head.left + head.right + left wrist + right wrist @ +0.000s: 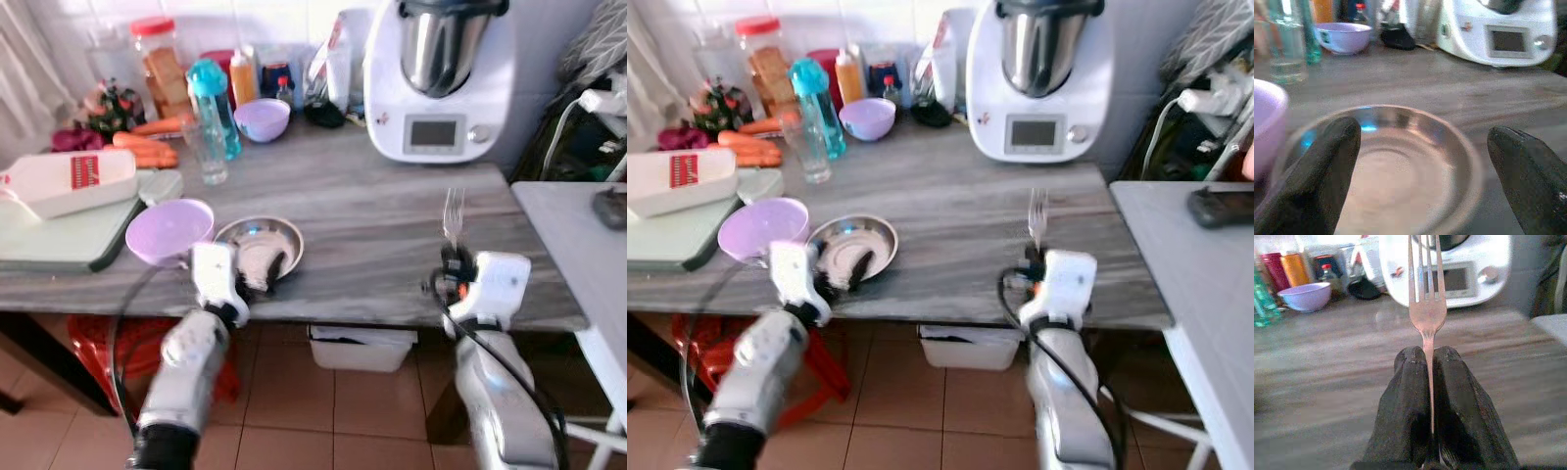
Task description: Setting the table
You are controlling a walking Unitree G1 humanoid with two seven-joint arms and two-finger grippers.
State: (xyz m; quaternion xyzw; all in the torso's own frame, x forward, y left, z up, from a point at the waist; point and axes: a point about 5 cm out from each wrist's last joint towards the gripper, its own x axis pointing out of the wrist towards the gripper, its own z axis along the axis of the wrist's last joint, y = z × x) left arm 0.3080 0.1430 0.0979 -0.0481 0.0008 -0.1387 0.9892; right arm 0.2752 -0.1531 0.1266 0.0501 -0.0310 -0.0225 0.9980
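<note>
A shallow steel plate point(257, 233) lies near the front edge of the grey wooden counter point(372, 225), touching a lilac bowl point(168, 230) on its left. My left gripper point(263, 264) is open at the plate's near rim. In the left wrist view its fingers point(1327, 166) stand wide apart on either side of the plate point(1400, 161). My right gripper point(453, 262) is at the counter's front edge on the right, shut on the handle of a silver fork point(453, 211). The fork point(1425, 308) is held level, tines forward.
A glass point(208, 152), a blue bottle point(214, 103), a second lilac bowl point(263, 119), jars and carrots point(147, 147) crowd the back left. A white kitchen machine point(439, 78) stands back right. A green cutting board point(69, 240) carries a white tray point(69, 181). A white table point(578, 245) adjoins on the right.
</note>
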